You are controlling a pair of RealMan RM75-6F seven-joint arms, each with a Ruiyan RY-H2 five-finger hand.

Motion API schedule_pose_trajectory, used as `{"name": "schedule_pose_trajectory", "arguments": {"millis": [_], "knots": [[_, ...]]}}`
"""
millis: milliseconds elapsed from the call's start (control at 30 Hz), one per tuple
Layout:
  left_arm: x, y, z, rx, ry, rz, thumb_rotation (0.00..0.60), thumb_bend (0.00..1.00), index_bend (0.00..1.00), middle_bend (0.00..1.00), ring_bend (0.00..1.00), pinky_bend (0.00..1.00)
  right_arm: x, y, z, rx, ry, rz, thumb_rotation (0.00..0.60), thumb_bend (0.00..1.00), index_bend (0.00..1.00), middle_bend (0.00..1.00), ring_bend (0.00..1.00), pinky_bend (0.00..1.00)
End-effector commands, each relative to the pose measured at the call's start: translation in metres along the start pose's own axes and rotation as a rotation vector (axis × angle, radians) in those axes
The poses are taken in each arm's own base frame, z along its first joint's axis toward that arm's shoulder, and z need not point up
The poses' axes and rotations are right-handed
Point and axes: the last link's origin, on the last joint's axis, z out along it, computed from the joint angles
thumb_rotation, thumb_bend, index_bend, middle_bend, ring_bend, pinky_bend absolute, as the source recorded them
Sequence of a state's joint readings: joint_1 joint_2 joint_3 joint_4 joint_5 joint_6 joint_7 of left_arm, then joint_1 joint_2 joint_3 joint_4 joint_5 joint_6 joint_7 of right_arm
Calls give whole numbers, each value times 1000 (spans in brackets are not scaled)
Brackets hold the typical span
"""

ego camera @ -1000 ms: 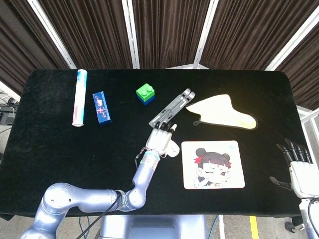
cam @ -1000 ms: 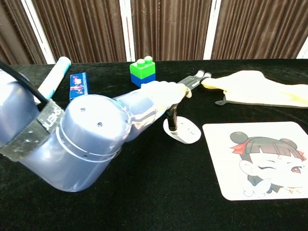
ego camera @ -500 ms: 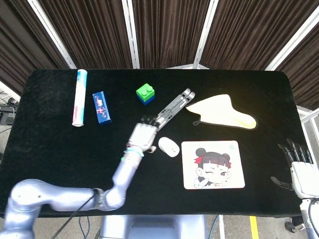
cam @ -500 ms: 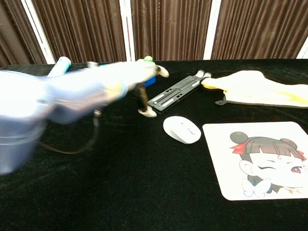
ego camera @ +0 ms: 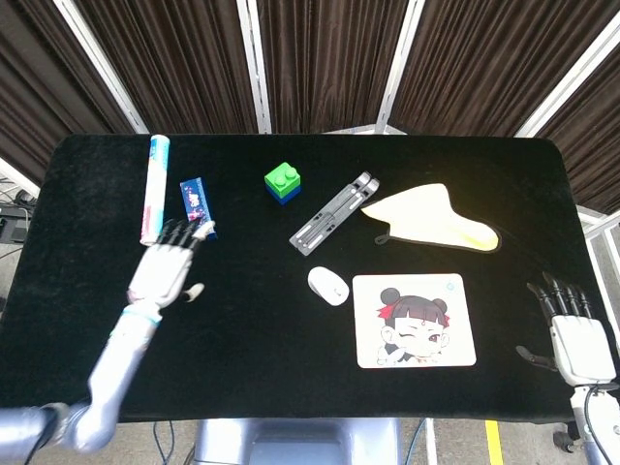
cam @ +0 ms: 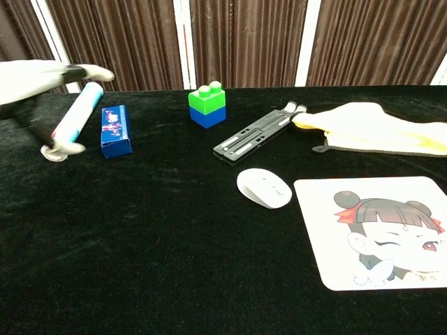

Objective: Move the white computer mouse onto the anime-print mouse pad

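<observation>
Both hands empty, fingers spread: left hand (ego camera: 167,268), right hand (ego camera: 572,329). Mouse (ego camera: 328,285) lies just beside pad (ego camera: 417,321), well apart from either hand's fingers. Likely light, rigid, slick shell; pinch its sides.

A computer mouse (ego camera: 327,285) lies just left of the mouse pad (ego camera: 416,321) near the table's (ego camera: 291,378) middle; a folded stand (ego camera: 334,213) lies behind it.

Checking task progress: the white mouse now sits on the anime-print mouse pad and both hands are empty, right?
Not quite. The white mouse lies on the black cloth just beside the anime-print mouse pad, as the head view shows. The left hand and right hand are indeed empty.
</observation>
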State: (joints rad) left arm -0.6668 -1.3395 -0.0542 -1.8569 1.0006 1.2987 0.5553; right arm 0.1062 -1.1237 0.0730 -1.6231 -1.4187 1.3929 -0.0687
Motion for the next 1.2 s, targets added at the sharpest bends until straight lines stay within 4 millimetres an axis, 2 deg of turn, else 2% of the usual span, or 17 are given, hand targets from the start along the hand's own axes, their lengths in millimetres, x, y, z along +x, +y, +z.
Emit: {"name": "schedule_pose_trajectory", "arguments": {"millis": [33,200,233,267,300,433,867,967,1067,1200], "knots": [[-5,-42,-53,25,53,-41,600,239,0,0,0,0,-2,-2,0,5,-5,-1,600,56,115,0,0,0],[-15,-71,-101,45,102,-84,600,237,0,0,0,0,-6,-5,-1,12,-9,-11,600,57,116,0,0,0],[-22,-74,-123,55,94,-91,600,236,0,0,0,0,-6,-6,-1,14,-9,-12,600,57,115,0,0,0],[-22,-79,-130,67,134,-78,600,235,0,0,0,0,-6,-6,-1,15,-8,-13,600,56,115,0,0,0],[-21,-87,-122,69,146,-66,600,234,0,0,0,0,-7,-7,-1,15,-6,-14,600,57,115,0,0,0],[-22,-100,-144,81,169,-18,600,233,0,0,0,0,-7,-9,-1,12,17,-16,600,57,115,0,0,0],[-15,-100,-149,66,201,-42,600,235,0,0,0,0,-9,-22,2,31,51,22,600,56,114,0,0,0],[-13,-100,-149,62,207,-49,600,234,0,0,0,0,-7,-38,9,52,62,44,600,56,115,0,0,0],[-10,-100,-149,58,208,-67,600,234,0,0,0,0,-6,-62,20,94,54,53,600,56,115,0,0,0],[-7,-103,-146,56,205,-90,600,235,0,0,0,0,-4,-106,38,152,46,73,600,56,115,0,0,0]]}}
